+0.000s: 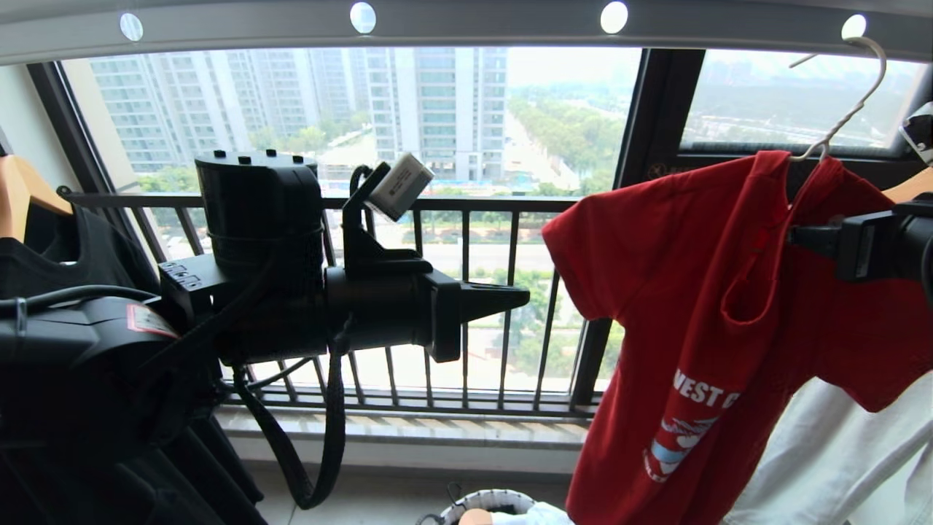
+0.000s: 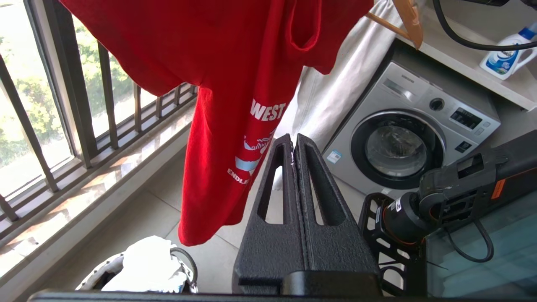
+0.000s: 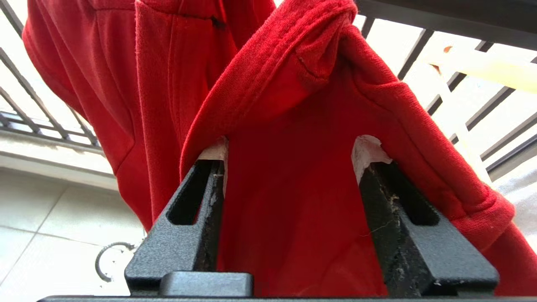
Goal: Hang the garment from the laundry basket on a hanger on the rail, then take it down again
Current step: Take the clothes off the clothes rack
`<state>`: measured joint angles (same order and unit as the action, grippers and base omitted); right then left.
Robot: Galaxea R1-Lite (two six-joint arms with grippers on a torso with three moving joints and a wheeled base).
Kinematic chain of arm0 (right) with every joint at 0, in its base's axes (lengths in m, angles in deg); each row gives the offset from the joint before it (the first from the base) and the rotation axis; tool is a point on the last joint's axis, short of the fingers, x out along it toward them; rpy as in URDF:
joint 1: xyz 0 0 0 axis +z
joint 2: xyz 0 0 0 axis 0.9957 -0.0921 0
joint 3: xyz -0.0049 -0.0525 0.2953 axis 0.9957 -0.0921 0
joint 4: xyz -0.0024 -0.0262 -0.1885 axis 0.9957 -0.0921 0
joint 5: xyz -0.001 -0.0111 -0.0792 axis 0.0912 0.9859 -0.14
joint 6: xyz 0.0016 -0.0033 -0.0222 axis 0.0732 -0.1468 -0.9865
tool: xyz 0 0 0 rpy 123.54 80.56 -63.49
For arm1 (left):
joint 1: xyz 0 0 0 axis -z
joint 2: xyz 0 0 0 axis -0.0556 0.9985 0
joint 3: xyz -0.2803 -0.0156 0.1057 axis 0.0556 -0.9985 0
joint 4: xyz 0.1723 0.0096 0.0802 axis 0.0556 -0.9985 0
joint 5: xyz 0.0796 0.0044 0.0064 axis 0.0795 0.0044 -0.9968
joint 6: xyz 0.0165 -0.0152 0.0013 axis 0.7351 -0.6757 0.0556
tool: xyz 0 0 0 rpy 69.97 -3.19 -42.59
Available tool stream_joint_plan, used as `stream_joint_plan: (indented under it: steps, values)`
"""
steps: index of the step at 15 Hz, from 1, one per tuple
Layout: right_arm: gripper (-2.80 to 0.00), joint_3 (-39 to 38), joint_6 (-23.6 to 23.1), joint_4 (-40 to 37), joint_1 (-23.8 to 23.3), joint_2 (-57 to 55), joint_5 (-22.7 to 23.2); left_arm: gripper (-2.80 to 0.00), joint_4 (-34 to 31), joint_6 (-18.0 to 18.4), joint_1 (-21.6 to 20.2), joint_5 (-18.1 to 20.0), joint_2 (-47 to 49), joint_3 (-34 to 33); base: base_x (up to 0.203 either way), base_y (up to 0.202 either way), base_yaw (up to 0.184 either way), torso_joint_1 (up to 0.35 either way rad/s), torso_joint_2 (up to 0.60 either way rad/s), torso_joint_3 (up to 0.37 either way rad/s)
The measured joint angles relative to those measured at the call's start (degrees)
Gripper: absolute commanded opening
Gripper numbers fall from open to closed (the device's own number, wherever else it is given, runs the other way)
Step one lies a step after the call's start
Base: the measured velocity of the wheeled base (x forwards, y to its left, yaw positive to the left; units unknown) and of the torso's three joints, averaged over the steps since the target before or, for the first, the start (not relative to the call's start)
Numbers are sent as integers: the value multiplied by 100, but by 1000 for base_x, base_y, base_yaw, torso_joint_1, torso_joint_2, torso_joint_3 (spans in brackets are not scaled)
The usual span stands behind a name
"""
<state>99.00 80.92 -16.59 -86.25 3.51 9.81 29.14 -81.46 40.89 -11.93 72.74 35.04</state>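
At far left a black T-shirt hangs on a wooden hanger. Right of it the left gripper is held level in front of the barred window railing, its fingers pressed together on nothing, well apart from the red garment. Low in the middle the laundry basket sits on the floor with white cloth in it. The garment hangs at right on the pale wire hanger, whose hook sits in a hole of the grey rail. At the far right the right gripper has its fingers spread apart inside the garment's fold, the cloth draped over both tips, not clamped. White fabric hangs behind the garment
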Motion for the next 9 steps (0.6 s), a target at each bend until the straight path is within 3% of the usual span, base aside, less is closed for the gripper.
stream_joint_plan:
  steps: [5,9]
  values:
    - [0,-111,-36,-26,-67,162,169,-280,0,11,-2,0,-58,-7,0,0,0,0,0,0]
    - [0,-241,-441,-43,-377,281,124,-280,0,18,-2,-5,-66,-7,0,0,0,0,0,0]
